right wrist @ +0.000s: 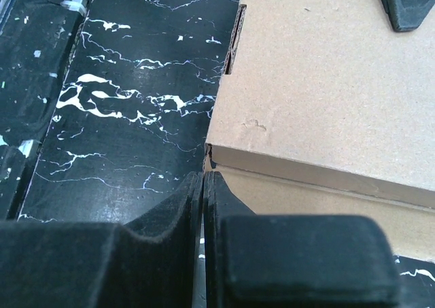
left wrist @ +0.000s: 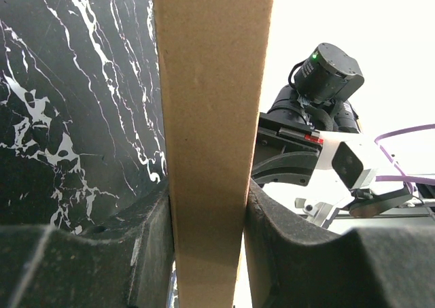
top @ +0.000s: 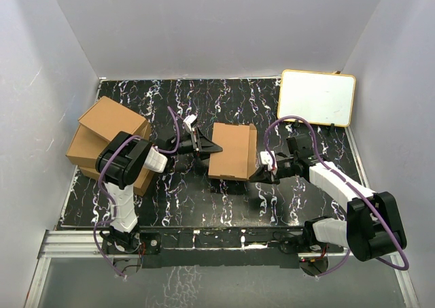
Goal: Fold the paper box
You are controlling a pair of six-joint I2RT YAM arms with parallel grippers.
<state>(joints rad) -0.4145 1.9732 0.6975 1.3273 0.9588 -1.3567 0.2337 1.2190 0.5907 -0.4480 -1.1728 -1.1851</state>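
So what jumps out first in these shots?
The brown paper box lies mid-table, its left edge pinched in the left tool. The right tool, shut, sits at its near right corner. A pile of cardboard boxes stands at the left, a yellow-rimmed white board back right.

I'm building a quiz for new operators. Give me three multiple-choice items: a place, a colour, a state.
1. Where does the white board with a yellow rim lie?
A) far right of the black marbled table
B) on stacked boxes
C) at the near left edge

2. What colour are the cables?
A) green
B) purple
C) red

3. How do the fingers of the right gripper stand?
A) wide open
B) clamped on the board
C) shut, nothing between them

Answers: 1 A, the top view shows it there; 2 B, purple loops show in the top view; 3 C, the right wrist view shows them pressed together.
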